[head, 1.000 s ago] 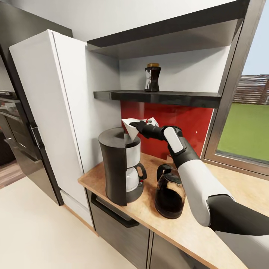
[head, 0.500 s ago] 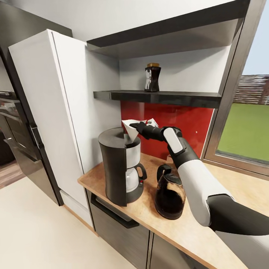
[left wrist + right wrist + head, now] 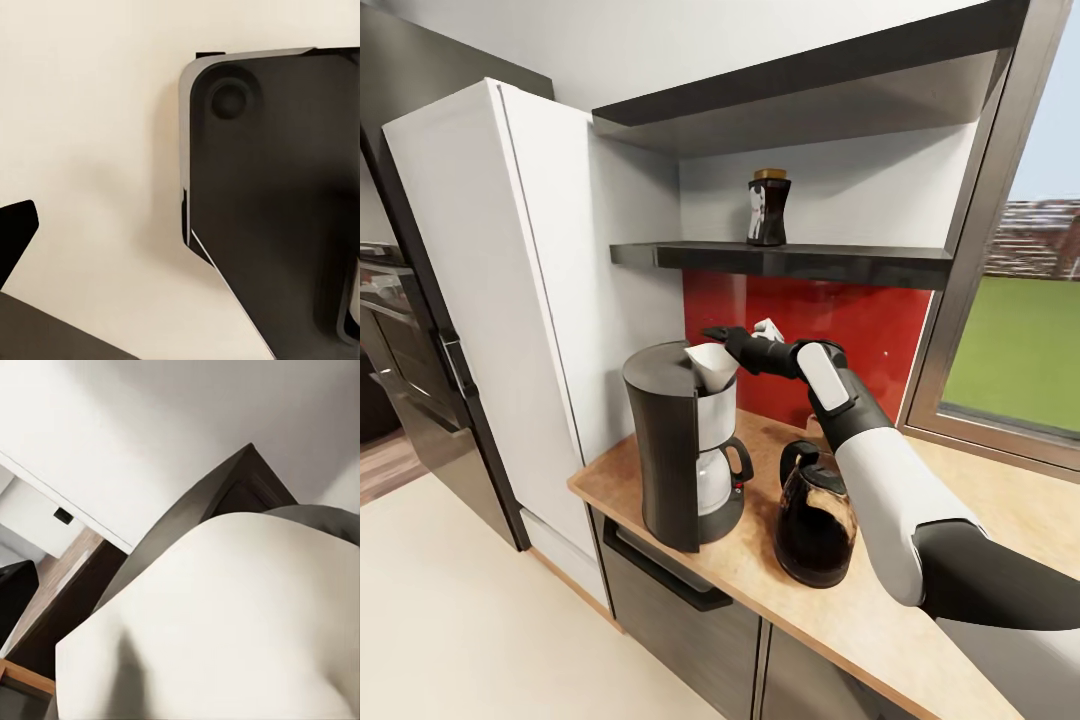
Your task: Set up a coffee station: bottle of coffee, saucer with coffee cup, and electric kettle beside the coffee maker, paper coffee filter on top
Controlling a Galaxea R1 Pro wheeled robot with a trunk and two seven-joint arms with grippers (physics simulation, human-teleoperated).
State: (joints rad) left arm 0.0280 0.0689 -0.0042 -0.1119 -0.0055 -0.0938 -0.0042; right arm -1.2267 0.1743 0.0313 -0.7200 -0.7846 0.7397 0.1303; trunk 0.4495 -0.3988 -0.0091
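The filter point(image 3: 712, 364) now sits in the top of the coffee maker point(image 3: 682, 445), a white cone with its point down in the basket and its mouth tipped up and slightly toward the right. The right gripper point(image 3: 722, 335) hangs just above and to the right of it, fingers reaching left over the cone's upper rim. From where I stand the fingers look parted and no paper runs between them, so I take the jaws as released, though the gap is small. In the right wrist view the filter point(image 3: 225, 622) bulks large and pale right under the camera, which fits a gripper sitting just over it.

Half a second ago the paper was up at the fingertips, held as a white cone, point down, over the top of the machine; now it has dropped lower and settled into the basket, while the arm has hardly shifted.

The next move turns on the bottle point(image 3: 767, 207): it stands upright on the shelf point(image 3: 840, 262), above and a little right of the right gripper, so that arm is the nearer one. The kettle point(image 3: 815, 520) already stands on the counter point(image 3: 760, 575) just right of the coffee maker
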